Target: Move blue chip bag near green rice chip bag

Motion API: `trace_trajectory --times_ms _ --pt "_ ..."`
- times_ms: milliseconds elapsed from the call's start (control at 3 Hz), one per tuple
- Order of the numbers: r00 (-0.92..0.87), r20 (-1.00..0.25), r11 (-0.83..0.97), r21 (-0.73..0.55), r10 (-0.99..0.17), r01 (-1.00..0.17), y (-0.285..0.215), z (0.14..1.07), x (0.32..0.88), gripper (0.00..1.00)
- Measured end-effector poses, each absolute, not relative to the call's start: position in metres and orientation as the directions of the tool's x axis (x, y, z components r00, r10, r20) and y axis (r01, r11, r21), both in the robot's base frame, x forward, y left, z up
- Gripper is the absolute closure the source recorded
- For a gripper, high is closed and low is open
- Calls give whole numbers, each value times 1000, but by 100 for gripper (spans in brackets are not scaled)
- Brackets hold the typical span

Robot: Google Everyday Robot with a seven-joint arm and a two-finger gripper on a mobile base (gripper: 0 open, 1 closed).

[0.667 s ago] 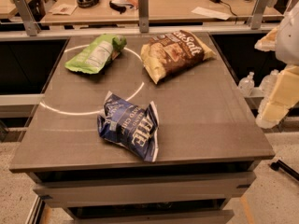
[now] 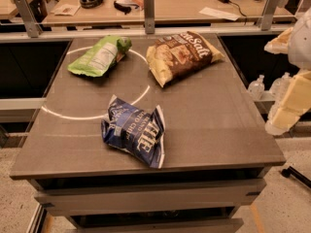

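The blue chip bag (image 2: 134, 137) lies crumpled on the grey table (image 2: 214, 120), near the front edge and left of centre. The green rice chip bag (image 2: 98, 57) lies at the far left of the table, well apart from the blue bag. My gripper (image 2: 286, 108) shows as cream-coloured parts at the right edge of the view, beyond the table's right side and off the table. It is far from both bags and holds nothing that I can see.
A larger cream-and-brown chip bag (image 2: 182, 56) lies at the far right of the table. A white circle line (image 2: 73, 116) is marked on the tabletop. Behind the table a rail with posts (image 2: 148, 6) fronts a cluttered desk. Clear bottles (image 2: 256, 87) stand to the right.
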State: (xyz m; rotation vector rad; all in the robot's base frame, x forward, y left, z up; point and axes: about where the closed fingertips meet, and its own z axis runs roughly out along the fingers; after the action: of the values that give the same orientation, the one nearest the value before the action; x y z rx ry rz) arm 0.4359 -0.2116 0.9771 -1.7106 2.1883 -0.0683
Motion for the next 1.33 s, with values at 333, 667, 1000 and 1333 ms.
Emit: trace_trajectory --times_ms 333,667,1000,1333 --pt "-172 -314 257 -252 -934 -933 -202 972 433 0" --pt "-148 -380 252 -239 -913 -938 -190 960 431 0" --pt "-184 -415 307 -251 -891 -918 -168 932 429 0" --pt "-187 -415 309 -250 -890 -918 -168 931 429 0"
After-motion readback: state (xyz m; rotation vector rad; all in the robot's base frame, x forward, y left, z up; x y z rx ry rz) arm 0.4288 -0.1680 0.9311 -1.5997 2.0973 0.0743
